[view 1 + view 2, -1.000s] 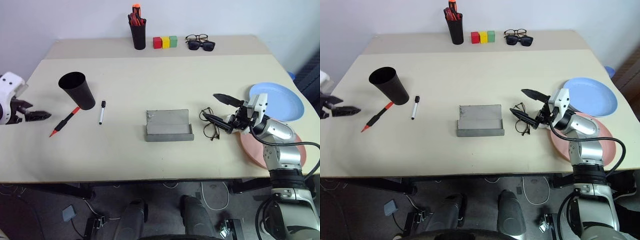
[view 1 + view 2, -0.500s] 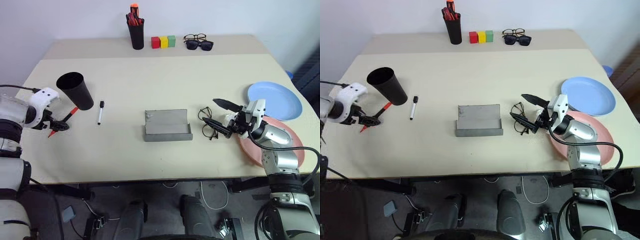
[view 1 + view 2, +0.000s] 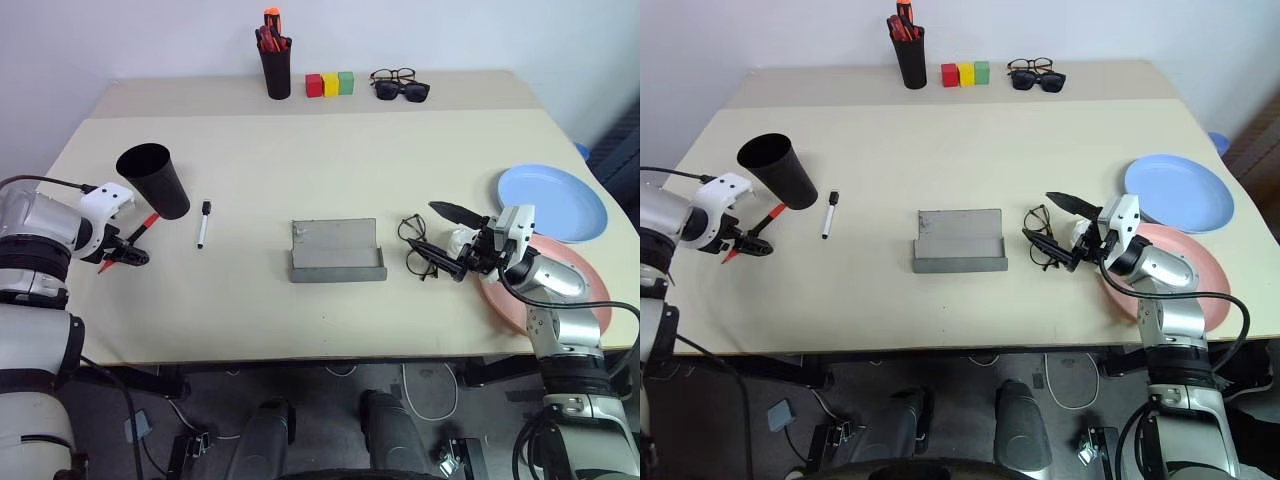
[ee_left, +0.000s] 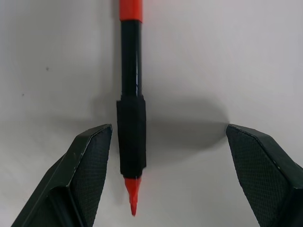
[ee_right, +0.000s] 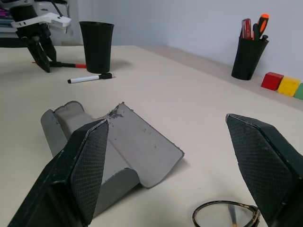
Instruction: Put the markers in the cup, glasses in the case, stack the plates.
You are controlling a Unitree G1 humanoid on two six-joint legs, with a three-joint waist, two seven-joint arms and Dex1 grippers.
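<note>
The desk carries everything, and the big change is on the robot's left: a second ago the left arm was out at the desk's edge, away from the pens, and now it has swung in and come down over the red marker. The right arm has barely budged.

Largest first: the light blue plate lies at the right edge, with the salmon pink plate beside it on the near side, partly under the right forearm; the two are not stacked. The grey case sits open mid-desk. The black cup stands upright at the left, the red marker's far end lying at its base. The wire-framed glasses rest on the desk between the case and the pink plate. The white marker lies just right of the cup.

Left tool: spread wide, pointing down, fingers straddling the red marker's black grip near its tip, one finger just beside it, nothing gripped.

Right tool: also wide open, held nearly level, fingertips over the glasses, holding nothing.
</note>
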